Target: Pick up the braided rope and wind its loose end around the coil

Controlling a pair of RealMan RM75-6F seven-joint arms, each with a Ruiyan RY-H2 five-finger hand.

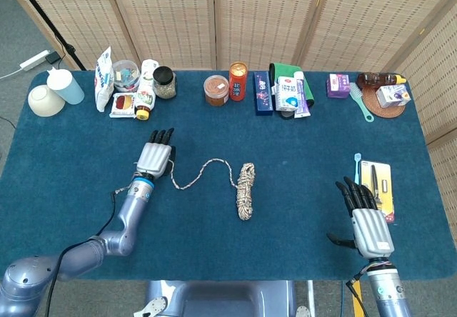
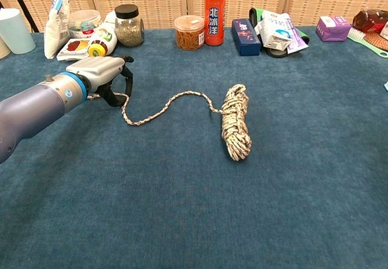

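Left robot hand (image 2: 103, 72) is curled over the rope (image 2: 235, 121) tail, grip unclear; next it should lift and wrap the coil.

A table (image 1: 300, 153) covered in dark teal-blue cloth fills the middle of the room. Behind it stands a folding screen (image 1: 214, 17) of pale woven cane panels in light wooden frames. At the left, grey floor (image 1: 18, 24) shows, with a white power strip (image 1: 34, 61) and a black stand leg (image 1: 53, 24).
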